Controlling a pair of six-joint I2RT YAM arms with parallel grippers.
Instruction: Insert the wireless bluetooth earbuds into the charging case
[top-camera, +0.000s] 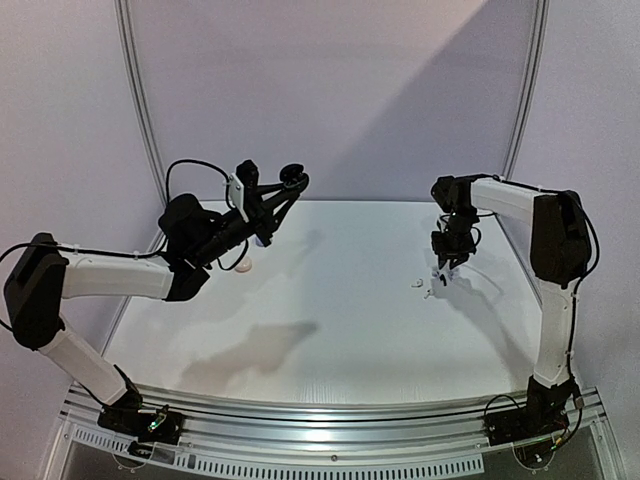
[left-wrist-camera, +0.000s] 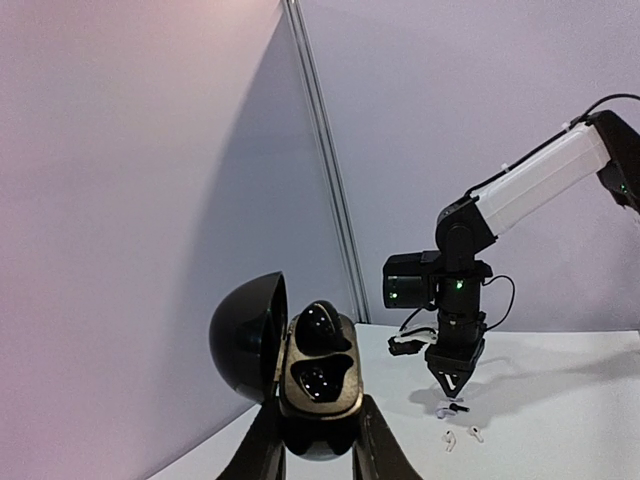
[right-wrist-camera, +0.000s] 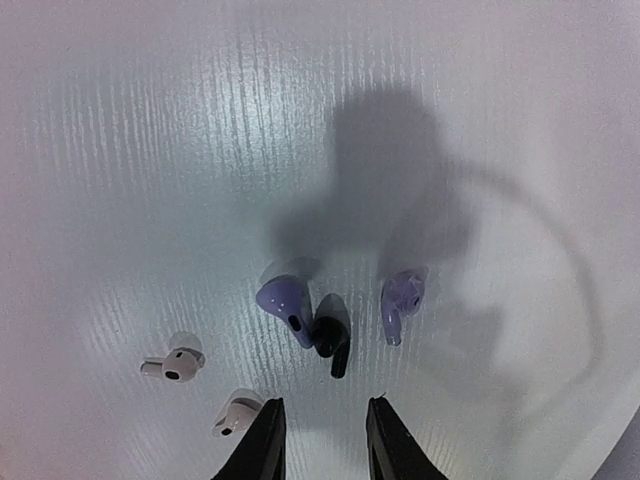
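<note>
We see 5 stemmed earbuds (right-wrist-camera: 332, 345): lavender, white, black. Left claw (left-wrist-camera: 320, 425) pinches the black case (left-wrist-camera: 318, 375); right claw (right-wrist-camera: 322, 430) slightly spread.

Left arm (top-camera: 110, 275), right arm (top-camera: 555, 320), white links, black joints, looping black cables, green wrist lights

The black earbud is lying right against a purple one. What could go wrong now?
1. The black earbud touches a lavender earbud just ahead of the right tool, so closing there might pinch both or flick one away.
2. The left tool holds the open charging case up in the air across the table; a tiny earbud could slip on the way or miss its socket.
</note>
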